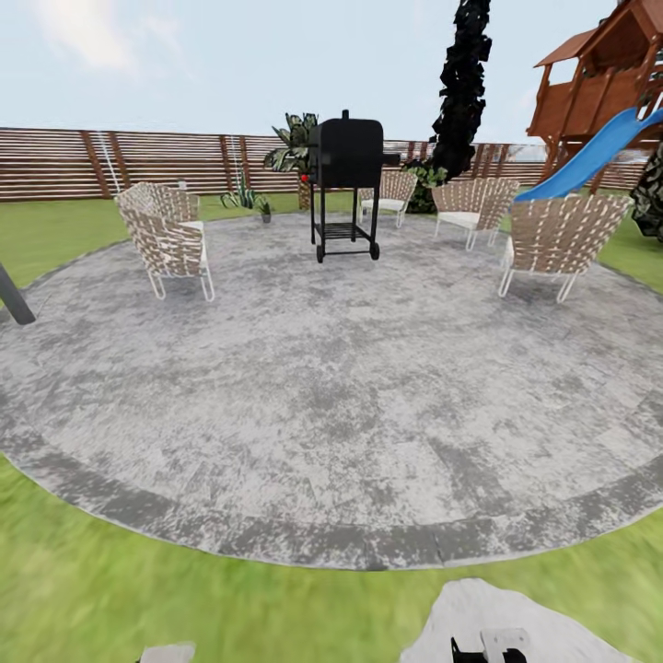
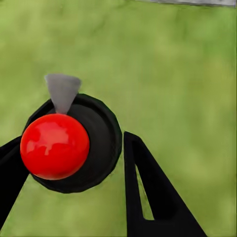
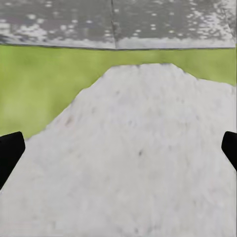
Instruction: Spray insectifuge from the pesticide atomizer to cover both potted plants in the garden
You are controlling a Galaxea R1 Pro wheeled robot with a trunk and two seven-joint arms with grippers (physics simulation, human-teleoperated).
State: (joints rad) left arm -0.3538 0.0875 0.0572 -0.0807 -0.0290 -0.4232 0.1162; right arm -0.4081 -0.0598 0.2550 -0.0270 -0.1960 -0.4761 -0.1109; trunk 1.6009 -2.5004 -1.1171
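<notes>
Pesticide atomizer (image 2: 69,143), a black round-bodied sprayer with a glossy red ball top and a small grey cone nozzle, sat between the dark fingers (image 2: 153,192) of my left end effector (image 2: 74,173), which pinched it over blurred green lawn (image 2: 173,74). My right end effector (image 3: 118,148) was spread wide, its two black fingertips (image 3: 10,153) at opposite sides of the wrist view, holding nothing, above a pale grey stone slab (image 3: 138,163) set in the grass, with the edge of the paving (image 3: 148,24) beyond it.

From my head camera I looked across a large round patio of mottled grey stone (image 1: 322,405) ringed by lawn. A black wheeled barbecue grill (image 1: 345,184) stood at its far side, with woven tan-and-white chairs (image 1: 170,239) spaced around the rim. Behind ran a brown horizontal-slat wooden fence (image 1: 55,164). A small potted plant (image 1: 266,212) in a tiny grey pot stood near the fence, left of the grill, just beside a taller spiky green plant (image 1: 241,195). A dark scaly tree trunk (image 1: 460,83) rose right of the grill, and a wooden play tower (image 1: 599,74) with a blue slide (image 1: 599,152) stood at far right.
</notes>
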